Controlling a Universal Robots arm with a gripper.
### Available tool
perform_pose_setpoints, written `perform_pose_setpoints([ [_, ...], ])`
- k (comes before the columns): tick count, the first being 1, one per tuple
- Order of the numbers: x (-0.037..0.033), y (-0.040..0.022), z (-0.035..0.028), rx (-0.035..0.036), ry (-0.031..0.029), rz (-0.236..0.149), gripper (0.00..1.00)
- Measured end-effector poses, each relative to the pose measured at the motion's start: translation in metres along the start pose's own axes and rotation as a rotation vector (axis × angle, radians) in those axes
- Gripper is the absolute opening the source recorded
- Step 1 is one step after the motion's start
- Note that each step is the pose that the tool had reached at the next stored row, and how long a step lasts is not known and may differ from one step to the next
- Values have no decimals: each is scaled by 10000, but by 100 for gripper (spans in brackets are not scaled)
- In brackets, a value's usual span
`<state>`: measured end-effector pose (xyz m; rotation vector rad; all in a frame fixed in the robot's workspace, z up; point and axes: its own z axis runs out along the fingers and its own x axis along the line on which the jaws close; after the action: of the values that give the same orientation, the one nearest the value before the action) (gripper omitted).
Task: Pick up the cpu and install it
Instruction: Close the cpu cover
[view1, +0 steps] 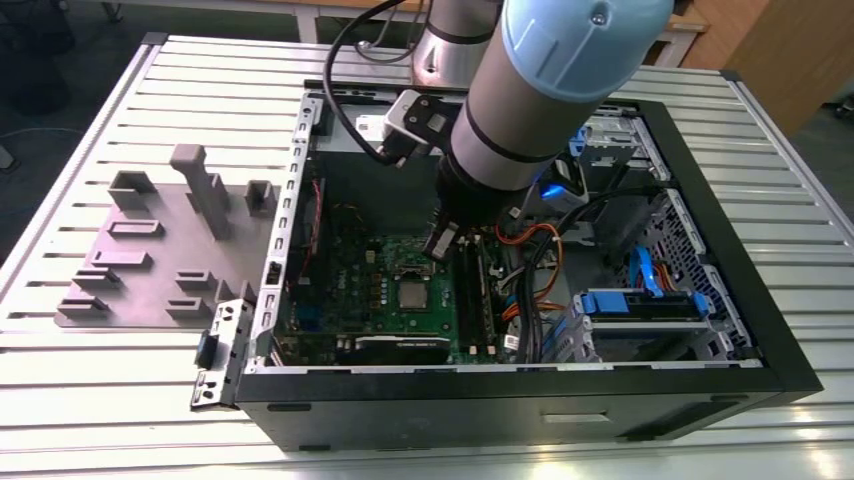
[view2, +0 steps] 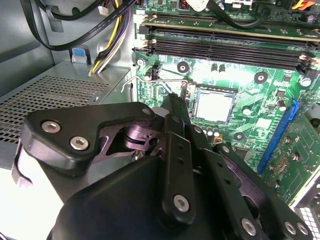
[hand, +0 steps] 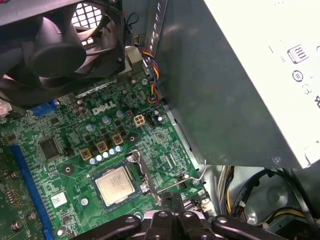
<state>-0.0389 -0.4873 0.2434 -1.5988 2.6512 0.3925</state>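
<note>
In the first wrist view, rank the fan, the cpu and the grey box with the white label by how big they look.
Largest to smallest, as they look:
1. grey box
2. fan
3. cpu
The fan and the box sit nearer the camera than the cpu, so true sizes stay unsure.
</note>
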Motion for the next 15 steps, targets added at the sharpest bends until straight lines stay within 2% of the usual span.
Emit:
perform_pose_setpoints([
  [15,31,-16,-8,0,1,0,11],
])
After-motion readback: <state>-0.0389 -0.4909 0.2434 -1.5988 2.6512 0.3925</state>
